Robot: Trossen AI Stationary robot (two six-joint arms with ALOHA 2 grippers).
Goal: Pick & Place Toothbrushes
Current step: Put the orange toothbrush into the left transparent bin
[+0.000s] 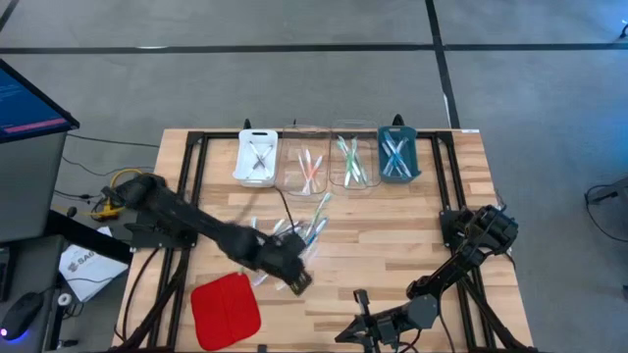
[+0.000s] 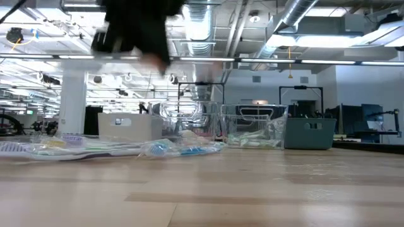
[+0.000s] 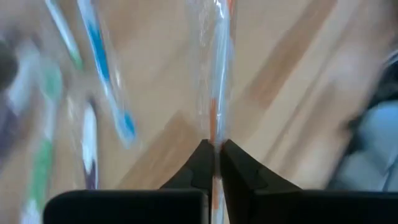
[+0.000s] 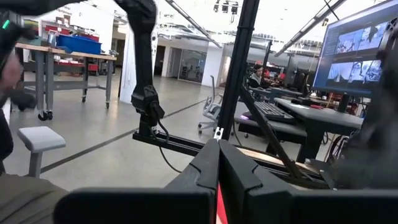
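Observation:
Several wrapped toothbrushes (image 1: 294,231) lie flat in a loose heap mid-table, also seen in the low view (image 2: 126,149). My left gripper (image 1: 297,278) hovers over the heap's near edge, shut on one clear-wrapped toothbrush with orange accents (image 3: 214,93). In the low view it is a dark blur high above the table (image 2: 136,31). Four trays stand along the far edge, each holding brushes: white (image 1: 257,157), two clear (image 1: 304,169) (image 1: 351,163), teal (image 1: 397,155). My right gripper (image 1: 361,312) waits at the near edge, shut (image 4: 217,163), holding nothing. My left gripper pinches the orange-accented toothbrush (image 3: 214,127) between its two fingers, with the wrap caught in the pinch as well. The brush runs along the fingers and sticks out beyond their tips. Which end is held I cannot tell. The fingers slant down from above.
A red square pad (image 1: 226,309) lies at the near left of the table, close to my left gripper. Black frame rails (image 1: 191,186) (image 1: 446,186) run along both sides. Bare wood lies between the heap and the right arm.

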